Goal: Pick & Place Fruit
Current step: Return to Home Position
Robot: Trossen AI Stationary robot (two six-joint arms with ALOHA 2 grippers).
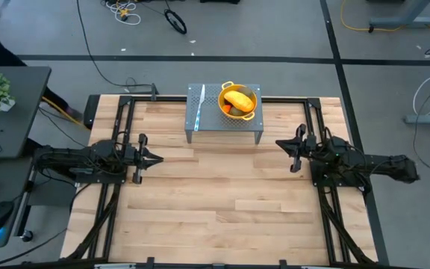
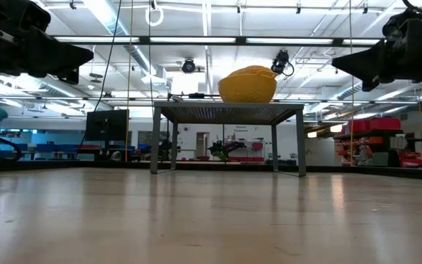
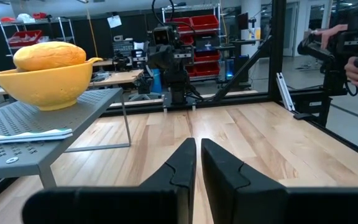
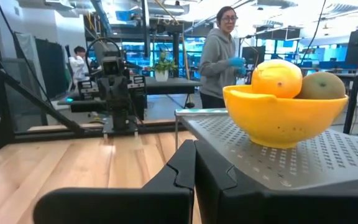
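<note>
A yellow colander (image 1: 238,101) stands on a small grey perforated stand (image 1: 224,123) at the table's far middle. In it lie a yellow-orange oblong fruit (image 1: 238,99) and an olive-green fruit (image 4: 322,85); a small orange-red piece (image 1: 228,110) shows beside them. A slim silver-and-blue knife (image 1: 199,103) lies on the stand, left of the colander. My left gripper (image 1: 157,158) hovers shut over the table's left side, pointing right. My right gripper (image 1: 278,143) hovers shut over the right side, pointing left. The dark ball is visible in the colander.
The stand (image 2: 227,111) rests on thin legs with open room beneath. Bare wooden tabletop (image 1: 222,202) spreads between and in front of the arms. A dark metal frame (image 1: 118,112) borders the table. A person (image 4: 219,53) stands beyond the table in the room.
</note>
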